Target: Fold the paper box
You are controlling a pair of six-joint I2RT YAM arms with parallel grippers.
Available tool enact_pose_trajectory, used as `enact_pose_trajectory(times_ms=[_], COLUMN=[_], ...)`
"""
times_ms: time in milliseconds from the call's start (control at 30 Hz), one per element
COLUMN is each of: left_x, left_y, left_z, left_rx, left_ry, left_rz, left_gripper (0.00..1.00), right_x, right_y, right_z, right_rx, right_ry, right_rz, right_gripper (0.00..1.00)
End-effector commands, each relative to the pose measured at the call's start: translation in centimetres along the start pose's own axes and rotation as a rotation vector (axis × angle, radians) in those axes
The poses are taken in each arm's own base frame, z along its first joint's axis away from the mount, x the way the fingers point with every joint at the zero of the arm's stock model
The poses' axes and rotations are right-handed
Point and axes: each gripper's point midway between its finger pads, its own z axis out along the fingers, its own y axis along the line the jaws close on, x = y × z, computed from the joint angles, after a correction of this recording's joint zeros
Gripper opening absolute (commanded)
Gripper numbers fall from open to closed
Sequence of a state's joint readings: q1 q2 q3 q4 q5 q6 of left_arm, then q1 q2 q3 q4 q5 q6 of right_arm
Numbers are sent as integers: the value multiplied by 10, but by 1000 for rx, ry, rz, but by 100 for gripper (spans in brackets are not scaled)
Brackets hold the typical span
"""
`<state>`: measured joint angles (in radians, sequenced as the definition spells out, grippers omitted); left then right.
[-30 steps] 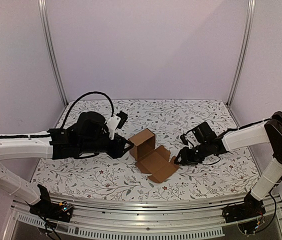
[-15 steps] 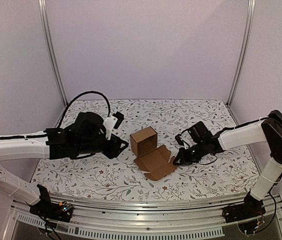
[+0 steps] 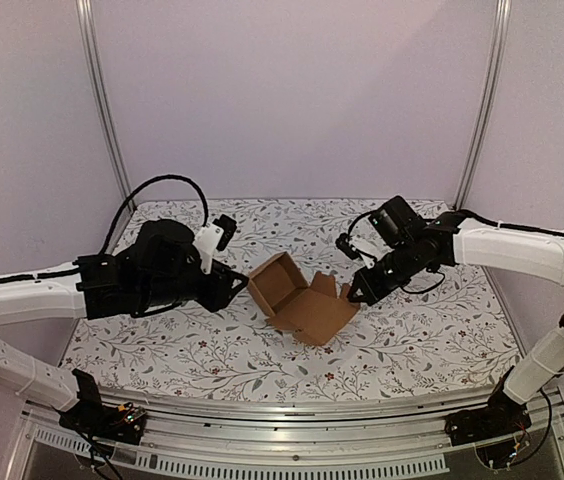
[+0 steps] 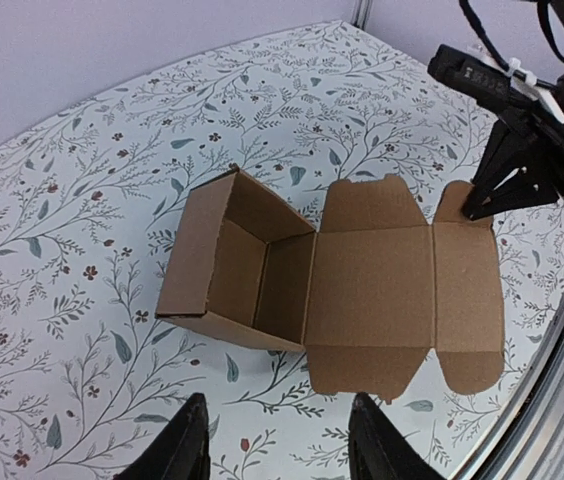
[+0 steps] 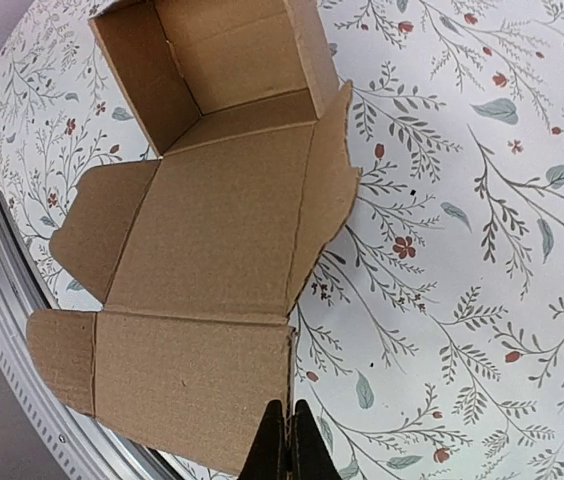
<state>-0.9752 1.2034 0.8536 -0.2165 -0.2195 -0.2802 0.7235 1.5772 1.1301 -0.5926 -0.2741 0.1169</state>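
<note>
1. Our right gripper [image 3: 354,297], clamped on the front flap of the paper box [image 3: 297,300], has risen and lifted that flap at mid-table [image 3: 412,340].
2. Our left gripper [image 4: 277,450] has backed off, fingers spread (holding nothing).
3. We judge the lid ready for closing.

paper box [image 3: 297,300] on table [image 3: 422,345]; left gripper [image 3: 238,287] just left; right gripper [image 3: 352,298] at its right flap edge

paper box [image 3: 302,305]: matt brown cardbd; tablecloth [image 3: 412,345]: matt floral print; rails [image 3: 97,100]: satin alu
</note>
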Motion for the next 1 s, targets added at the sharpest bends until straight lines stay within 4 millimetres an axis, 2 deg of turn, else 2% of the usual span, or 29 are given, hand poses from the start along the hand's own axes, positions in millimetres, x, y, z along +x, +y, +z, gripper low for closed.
enact_pose_trajectory(times_ms=[0,200,367,500,667,867,967], left_x=[-11,-27,-37,-40,-29,-23,-11], left_y=[3,-7,-23,-32,-53,-67,-81], left_z=[-11,-13,-6,2,25,56,71], left_rx=[-18,29,103,138,227,271,336], left_ry=[-29,-66,-78,-71,-24,10,68], left_rz=[15,14,14,11,1,5,15], left_gripper=[46,47,47,47,46,46,46], right_x=[21,11,23,27,32,22,18], right_y=[6,12,22,24,19,23,29], right_z=[-38,-82,-105,-113,-119,-129,-132], right_rx=[109,243,266,324,373,397,381], right_ry=[141,199,320,421,562,596,587], right_rz=[-230,-496,-701,-835,-953,-997,-1004], right_gripper=[0,0,0,0,0,0,0])
